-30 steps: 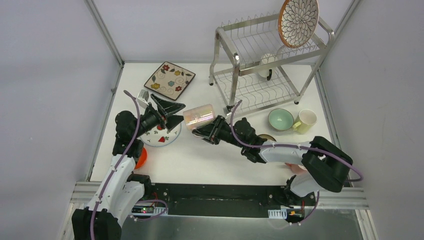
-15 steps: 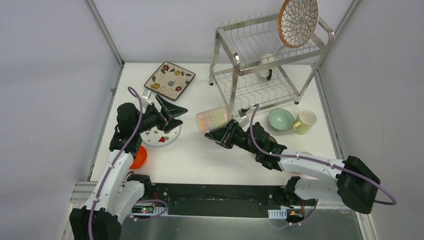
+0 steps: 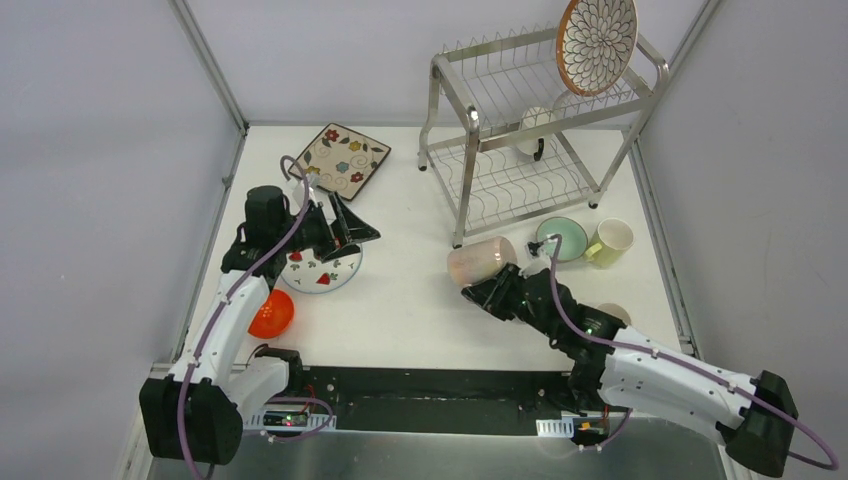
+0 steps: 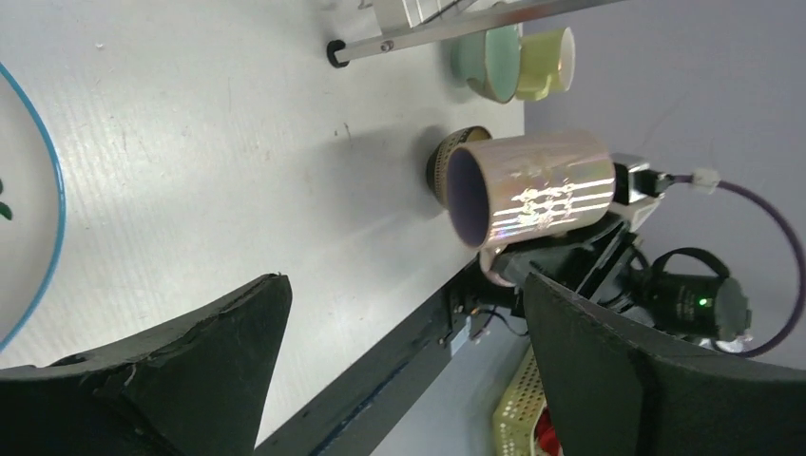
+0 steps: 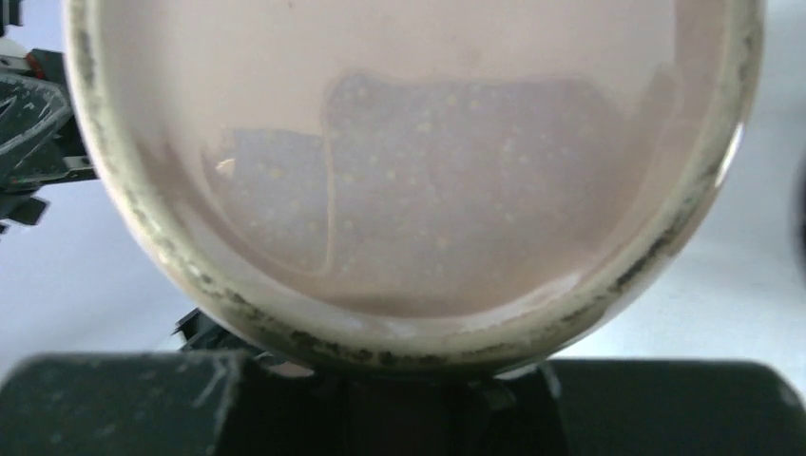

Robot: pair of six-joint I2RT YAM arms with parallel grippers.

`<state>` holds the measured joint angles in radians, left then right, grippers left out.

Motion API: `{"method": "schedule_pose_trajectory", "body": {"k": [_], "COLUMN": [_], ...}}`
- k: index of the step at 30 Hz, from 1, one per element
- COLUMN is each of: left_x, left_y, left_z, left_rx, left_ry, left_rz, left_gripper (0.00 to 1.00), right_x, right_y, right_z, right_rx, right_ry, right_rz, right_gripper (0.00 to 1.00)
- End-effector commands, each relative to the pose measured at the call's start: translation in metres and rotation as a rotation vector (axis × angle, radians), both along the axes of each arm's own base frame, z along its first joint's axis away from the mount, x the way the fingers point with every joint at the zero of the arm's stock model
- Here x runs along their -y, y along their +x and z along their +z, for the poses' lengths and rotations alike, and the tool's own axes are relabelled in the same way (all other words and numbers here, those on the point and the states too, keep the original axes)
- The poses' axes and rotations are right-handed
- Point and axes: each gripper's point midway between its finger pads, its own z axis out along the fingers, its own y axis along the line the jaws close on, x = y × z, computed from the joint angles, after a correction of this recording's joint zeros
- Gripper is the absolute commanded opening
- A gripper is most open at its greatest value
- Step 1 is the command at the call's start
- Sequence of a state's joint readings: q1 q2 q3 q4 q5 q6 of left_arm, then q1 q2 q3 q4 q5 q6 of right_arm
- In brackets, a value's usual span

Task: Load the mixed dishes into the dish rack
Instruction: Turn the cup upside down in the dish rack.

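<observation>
My right gripper [image 3: 488, 291] is shut on a pink cup [image 3: 481, 260], held on its side above the table just in front of the dish rack [image 3: 470, 120]. The right wrist view is filled by the cup's base [image 5: 409, 171], with the right gripper [image 5: 409, 380] below it. My left gripper [image 3: 362, 240] stands open and empty over the white plate [image 3: 320, 270]. From the left wrist, the left gripper [image 4: 404, 285] faces the pink cup [image 4: 532, 185] across bare table. The round petal-pattern plate [image 3: 597, 42] stands on the rack's top tier.
A square floral plate [image 3: 340, 160] lies at the back left and an orange bowl [image 3: 270, 315] near the left arm. A mint bowl [image 3: 560, 238] and pale cup [image 3: 612, 240] sit in front of the rack's right end. A brown bowl [image 4: 442, 161] lies to the front right of the pink cup. A white cup [image 3: 535, 125] sits inside the rack.
The right arm has carried the pink cup to the right, away from the left gripper, up to the rack's front leg. The left gripper has come down and stayed open.
</observation>
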<state>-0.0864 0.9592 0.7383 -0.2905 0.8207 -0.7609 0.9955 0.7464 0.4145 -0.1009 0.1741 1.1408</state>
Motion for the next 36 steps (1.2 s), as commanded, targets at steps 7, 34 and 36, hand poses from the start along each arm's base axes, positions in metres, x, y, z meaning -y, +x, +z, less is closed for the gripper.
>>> {"method": "schedule_pose_trajectory", "body": {"k": [7,34,36], "left_x": [0.000,-0.023,-0.023], "left_y": [-0.006,-0.004,-0.006], "left_z": [0.005,-0.023,-0.023], "left_rx": [0.244,0.259,0.260], "left_ry": [0.235,0.397,0.396], "left_rz": [-0.155,-0.086,-0.086], "left_gripper": [0.95,0.96,0.96], "right_x": [0.036,0.107,0.110], "right_y": [0.037,0.174,0.184], "right_z": [0.044,0.063,0.063], "right_rx": [0.203,0.357,0.370], "right_ry": [-0.290,-0.617,-0.622], "right_rz": [-0.106,-0.305,-0.307], "right_gripper": [0.00,0.00,0.00]}}
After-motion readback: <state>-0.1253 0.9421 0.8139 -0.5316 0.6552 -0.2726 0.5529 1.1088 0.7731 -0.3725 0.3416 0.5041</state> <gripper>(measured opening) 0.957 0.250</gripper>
